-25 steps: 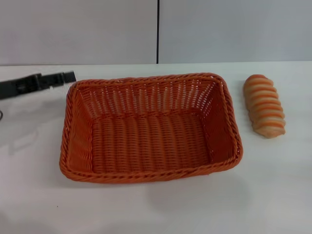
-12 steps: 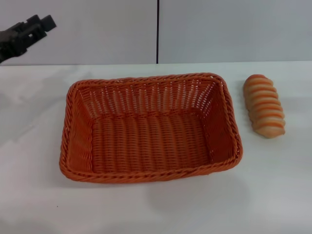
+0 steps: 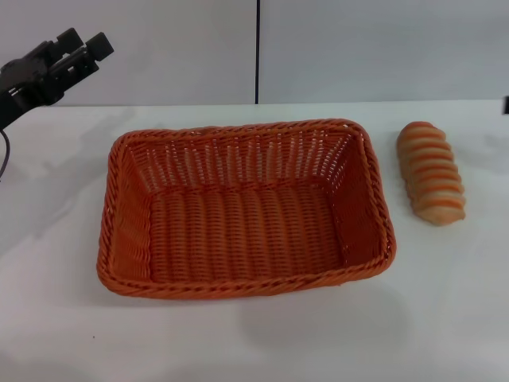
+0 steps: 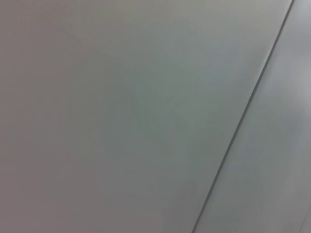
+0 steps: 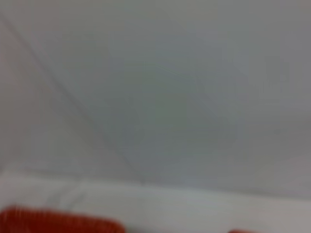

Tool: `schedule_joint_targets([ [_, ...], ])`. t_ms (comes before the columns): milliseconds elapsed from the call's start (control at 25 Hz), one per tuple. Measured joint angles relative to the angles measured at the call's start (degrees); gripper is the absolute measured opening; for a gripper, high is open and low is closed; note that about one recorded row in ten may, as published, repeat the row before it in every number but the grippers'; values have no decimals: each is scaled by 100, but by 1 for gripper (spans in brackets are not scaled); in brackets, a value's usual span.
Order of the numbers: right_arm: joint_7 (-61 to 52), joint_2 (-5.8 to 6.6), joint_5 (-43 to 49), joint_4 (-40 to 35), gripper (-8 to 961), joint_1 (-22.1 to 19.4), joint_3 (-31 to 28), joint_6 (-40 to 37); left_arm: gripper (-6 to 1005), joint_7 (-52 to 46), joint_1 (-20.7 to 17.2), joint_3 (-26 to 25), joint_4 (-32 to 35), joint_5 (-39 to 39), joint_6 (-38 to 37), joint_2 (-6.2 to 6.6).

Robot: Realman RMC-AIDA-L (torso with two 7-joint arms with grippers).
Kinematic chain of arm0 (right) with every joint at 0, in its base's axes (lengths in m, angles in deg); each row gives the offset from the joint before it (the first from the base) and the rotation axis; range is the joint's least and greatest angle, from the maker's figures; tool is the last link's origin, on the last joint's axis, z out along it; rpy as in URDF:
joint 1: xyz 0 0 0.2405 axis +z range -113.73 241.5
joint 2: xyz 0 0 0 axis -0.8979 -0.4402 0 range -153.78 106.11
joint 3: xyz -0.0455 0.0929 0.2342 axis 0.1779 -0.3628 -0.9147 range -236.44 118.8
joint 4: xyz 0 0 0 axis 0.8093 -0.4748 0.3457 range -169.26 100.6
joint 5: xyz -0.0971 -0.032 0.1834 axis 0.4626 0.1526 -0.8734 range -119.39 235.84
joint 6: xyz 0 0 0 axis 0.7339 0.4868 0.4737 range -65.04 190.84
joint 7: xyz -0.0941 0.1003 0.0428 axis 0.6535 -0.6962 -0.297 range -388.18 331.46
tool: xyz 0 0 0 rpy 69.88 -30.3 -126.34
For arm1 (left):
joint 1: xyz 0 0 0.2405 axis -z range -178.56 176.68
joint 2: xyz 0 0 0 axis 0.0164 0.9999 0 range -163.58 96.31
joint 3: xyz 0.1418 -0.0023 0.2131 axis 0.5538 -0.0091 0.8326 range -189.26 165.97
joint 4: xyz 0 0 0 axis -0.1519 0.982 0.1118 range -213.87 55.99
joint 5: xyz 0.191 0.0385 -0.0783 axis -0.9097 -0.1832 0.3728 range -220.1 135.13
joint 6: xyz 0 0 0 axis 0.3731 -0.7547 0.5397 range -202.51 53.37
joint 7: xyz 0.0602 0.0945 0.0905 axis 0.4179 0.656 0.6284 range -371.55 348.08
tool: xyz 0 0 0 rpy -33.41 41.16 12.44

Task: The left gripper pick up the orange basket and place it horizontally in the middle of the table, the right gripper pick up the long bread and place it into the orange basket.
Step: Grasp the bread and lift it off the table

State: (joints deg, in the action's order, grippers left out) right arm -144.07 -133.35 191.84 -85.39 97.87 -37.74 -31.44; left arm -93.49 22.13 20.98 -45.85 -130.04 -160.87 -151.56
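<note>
- Orange basket [image 3: 245, 208] sits lengthwise across the middle of the desk [image 3: 254, 334], so I judge the first part done.
- Left gripper [image 3: 78, 49] hangs raised at the far left, well apart from the basket, holding nothing; its fingers stand open.
- Long bread [image 3: 430, 172] lies on the desk just beside the basket's right end, not yet picked up.
- Right gripper [image 3: 506, 104] barely shows at the right edge; I cannot tell its state. Its pick and placement remain.
</note>
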Motion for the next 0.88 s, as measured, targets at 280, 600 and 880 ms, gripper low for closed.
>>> schedule_joint_targets([
  [280, -760, 57, 1001, -11, 814, 659, 1006, 196, 809, 182, -30, -15, -179, 57, -159, -8],
  [600, -1143, -60, 1548, 60, 815, 971, 1905, 553, 809, 209, -65, -19, -346, 113, -187, 9],
  [880, -1320, -223, 1834, 478, 815, 1203, 2404, 973, 809, 184, -76, 0, -347, 117, -203, 8],
])
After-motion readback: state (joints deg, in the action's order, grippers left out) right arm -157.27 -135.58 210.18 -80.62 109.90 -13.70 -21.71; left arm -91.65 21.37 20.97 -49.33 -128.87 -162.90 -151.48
